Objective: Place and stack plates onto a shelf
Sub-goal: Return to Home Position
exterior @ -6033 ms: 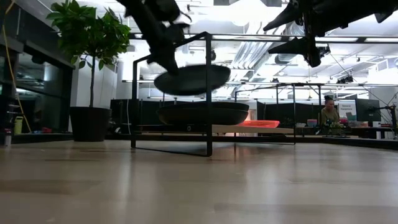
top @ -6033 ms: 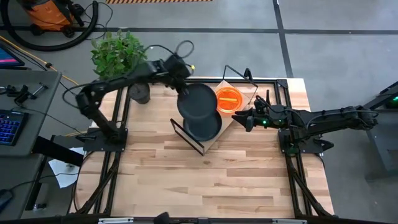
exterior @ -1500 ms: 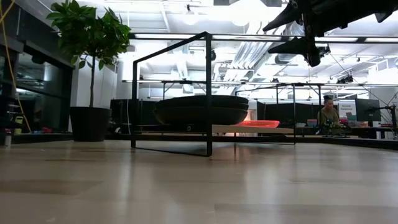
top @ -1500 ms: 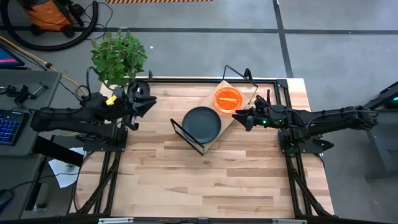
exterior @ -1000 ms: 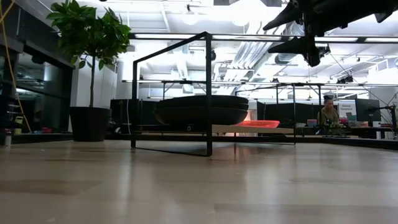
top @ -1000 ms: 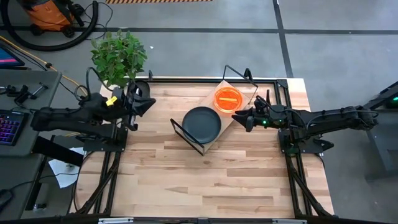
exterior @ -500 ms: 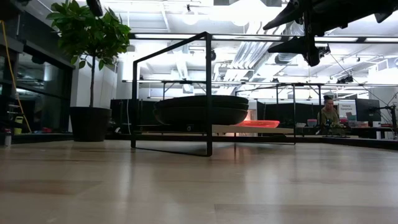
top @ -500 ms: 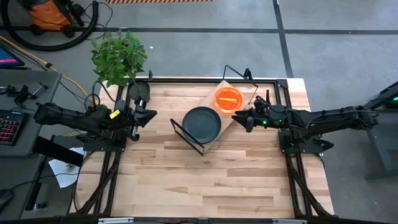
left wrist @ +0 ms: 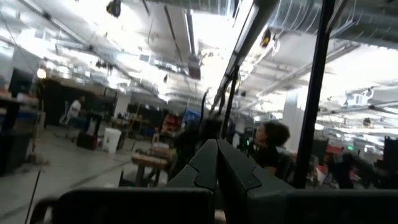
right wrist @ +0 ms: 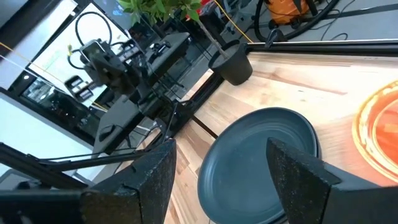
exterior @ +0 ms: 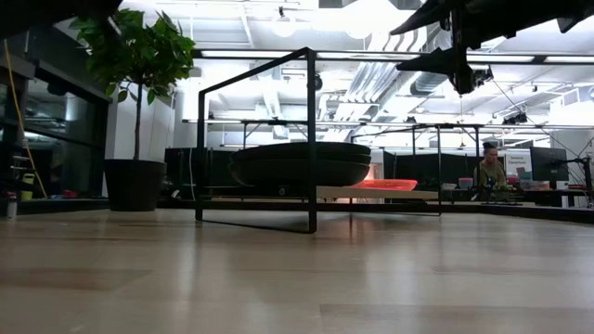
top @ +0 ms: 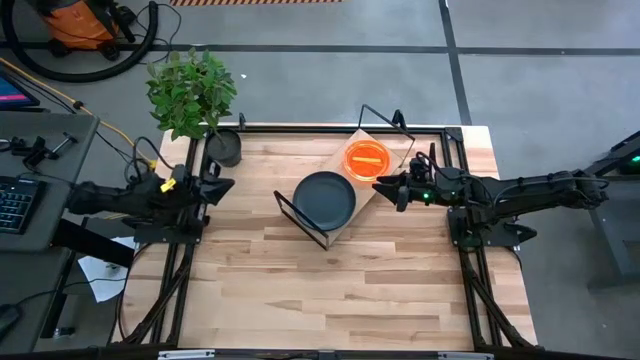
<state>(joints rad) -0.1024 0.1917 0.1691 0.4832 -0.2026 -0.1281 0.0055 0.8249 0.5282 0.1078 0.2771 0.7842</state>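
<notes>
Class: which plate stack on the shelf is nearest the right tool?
The translucent orange stack, just beside the right tool; the dark grey stack sits at the shelf's other end, farther off.

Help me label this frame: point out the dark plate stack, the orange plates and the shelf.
dark plate stack (top: 324,198), high view, top plate's centre
orange plates (top: 367,159), high view, centre
shelf (exterior: 339,192), low view, board edge

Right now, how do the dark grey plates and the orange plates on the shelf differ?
The dark grey plates are matte and opaque; the orange plates are translucent. The grey pile is wider and, in the low view, taller than the orange pile. Both are round and rest on the shelf.
</notes>
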